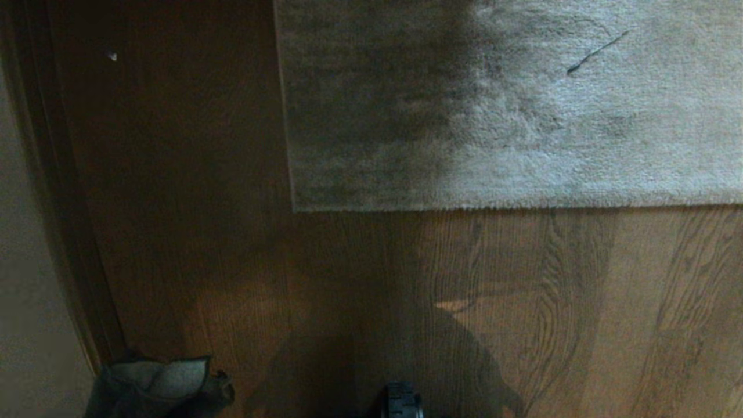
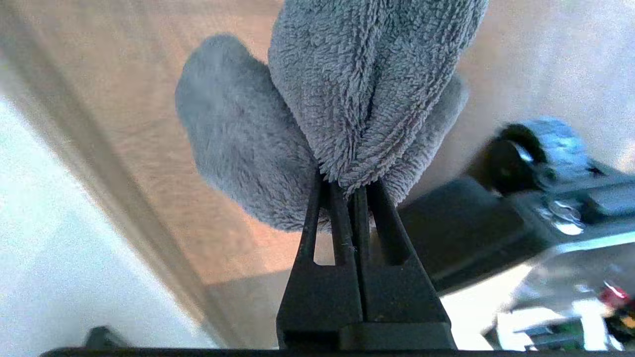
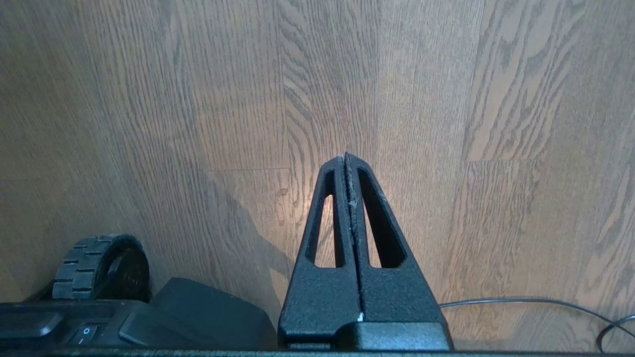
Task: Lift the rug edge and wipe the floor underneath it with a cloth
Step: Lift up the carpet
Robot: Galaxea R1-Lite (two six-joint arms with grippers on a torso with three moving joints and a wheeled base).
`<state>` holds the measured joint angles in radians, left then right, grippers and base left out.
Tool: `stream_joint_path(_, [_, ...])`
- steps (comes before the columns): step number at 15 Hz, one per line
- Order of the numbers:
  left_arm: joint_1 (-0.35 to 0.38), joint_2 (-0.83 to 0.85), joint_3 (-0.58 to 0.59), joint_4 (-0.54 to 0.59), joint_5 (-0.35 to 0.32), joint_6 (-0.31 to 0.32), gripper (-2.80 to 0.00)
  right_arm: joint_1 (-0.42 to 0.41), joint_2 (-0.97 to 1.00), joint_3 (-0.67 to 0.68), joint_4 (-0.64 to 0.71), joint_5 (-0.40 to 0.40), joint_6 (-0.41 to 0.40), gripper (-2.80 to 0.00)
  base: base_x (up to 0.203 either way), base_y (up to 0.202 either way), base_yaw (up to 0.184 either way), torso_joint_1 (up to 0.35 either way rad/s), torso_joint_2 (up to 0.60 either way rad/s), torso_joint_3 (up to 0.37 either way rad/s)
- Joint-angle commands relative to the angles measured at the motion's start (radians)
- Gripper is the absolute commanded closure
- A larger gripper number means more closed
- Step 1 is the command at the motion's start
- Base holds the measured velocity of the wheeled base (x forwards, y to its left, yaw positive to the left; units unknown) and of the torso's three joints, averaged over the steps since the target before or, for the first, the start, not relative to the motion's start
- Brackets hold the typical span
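The light grey rug (image 1: 511, 104) lies flat at the top of the head view, its near hem straight and its left corner on the brown wood floor (image 1: 360, 278). At that view's bottom left hangs the grey cloth (image 1: 157, 386). In the left wrist view my left gripper (image 2: 349, 184) is shut on a fold of the cloth (image 2: 347, 94), which bunches out beyond the fingertips above the floor (image 2: 163, 163). My right gripper (image 3: 346, 156) is shut with nothing in it, hanging over bare floor (image 3: 446, 124).
A pale wall with a dark skirting board (image 1: 52, 191) runs down the left side. One base wheel (image 1: 401, 400) shows at the bottom centre, also the wheel (image 3: 101, 267) in the right wrist view. A thin cable (image 3: 536, 300) lies on the floor by the right arm.
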<state>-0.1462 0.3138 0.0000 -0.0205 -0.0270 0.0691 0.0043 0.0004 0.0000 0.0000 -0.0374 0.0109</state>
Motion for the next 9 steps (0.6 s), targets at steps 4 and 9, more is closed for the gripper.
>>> stream_joint_path(4, [0.070, -0.021, 0.000, 0.020, -0.004, -0.002, 0.00, 0.000, 0.000, 0.000, 0.000, -0.001, 0.000, 0.00, 0.000, 0.000, 0.000, 0.000, 0.00, 0.000])
stream_joint_path(9, [0.069, -0.024, 0.000, 0.021, -0.007, 0.014, 0.00, 0.000, 0.000, 0.000, 0.000, 0.000, 0.000, 0.00, 0.000, 0.000, 0.000, 0.000, 0.00, 0.000])
